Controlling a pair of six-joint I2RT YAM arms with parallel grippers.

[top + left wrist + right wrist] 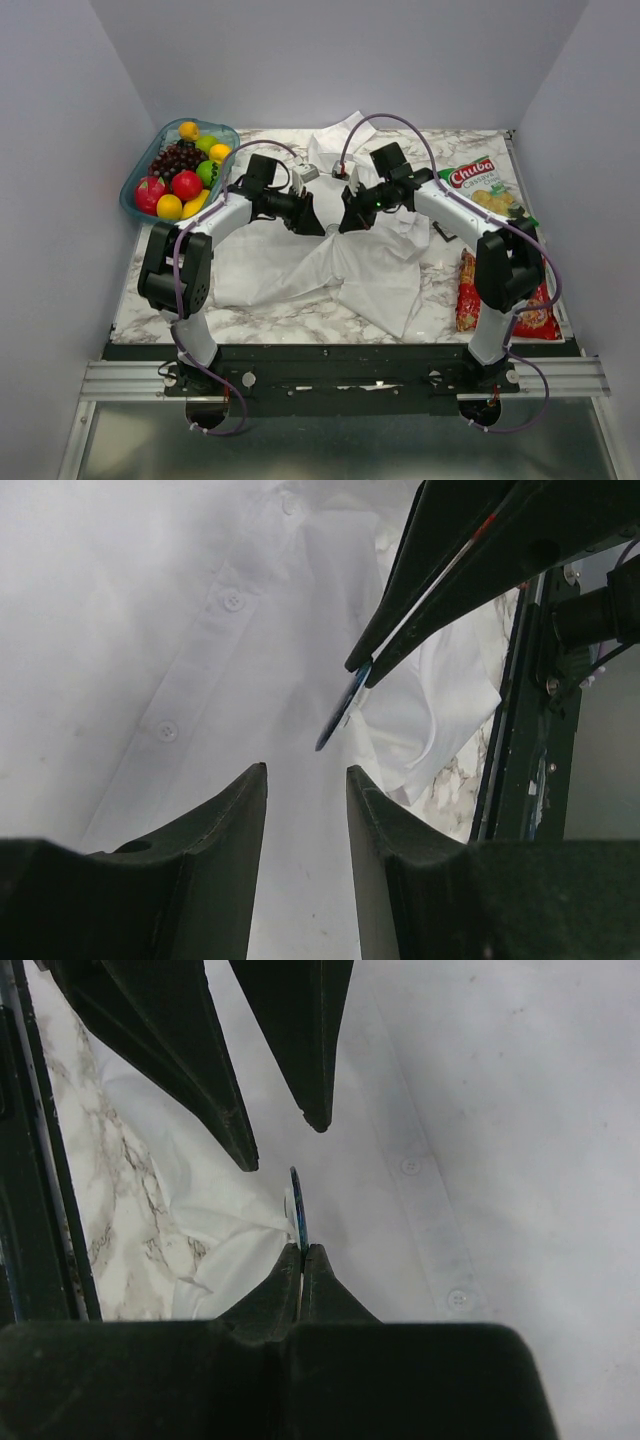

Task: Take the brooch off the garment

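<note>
The white shirt (330, 265) lies wrinkled on the marble table, part of it pulled up between the two arms. My right gripper (303, 1248) is shut on the edge of the thin round dark-blue brooch (297, 1205), with a fold of cloth bunched against it. The brooch also shows edge-on in the left wrist view (340, 712), held by the right gripper's fingertips (366, 670). My left gripper (306, 772) is open and empty, facing the brooch a short way off. In the top view the left gripper (308, 214) and the right gripper (345, 215) almost meet over the shirt.
A blue bowl of fruit (135, 185) stands at the back left. A Chuba crisps bag (478, 184) lies at the back right and a red packet (530, 305) at the right edge.
</note>
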